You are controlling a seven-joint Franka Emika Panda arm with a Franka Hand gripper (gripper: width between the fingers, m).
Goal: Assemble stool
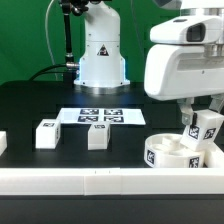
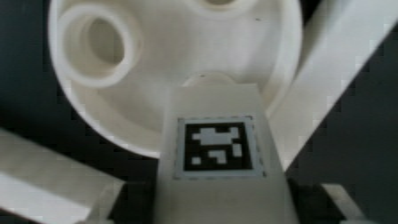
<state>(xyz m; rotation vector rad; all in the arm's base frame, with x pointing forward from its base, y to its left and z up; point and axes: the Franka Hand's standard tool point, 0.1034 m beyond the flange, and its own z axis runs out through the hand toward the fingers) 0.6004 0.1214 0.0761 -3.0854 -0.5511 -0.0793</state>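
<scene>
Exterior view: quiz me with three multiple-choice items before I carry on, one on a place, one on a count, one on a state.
1. Where is the round thick white plastic seat disc?
A. the exterior view's far left
B. far back, centre
C. the exterior view's right, by the long white front rail

2. How many short blocky white tagged legs stand loose on the black table?
A. none
B. two
C. five

3. The hand is:
A. shut on another tagged leg
B. open and empty
C. gripping the seat disc

Answers: 1 C, the disc sits low on the right beside the rail. 2 B, two stand apart left of centre. 3 A, the wrist view shows the leg between the fingers, with the disc beyond it.
</scene>
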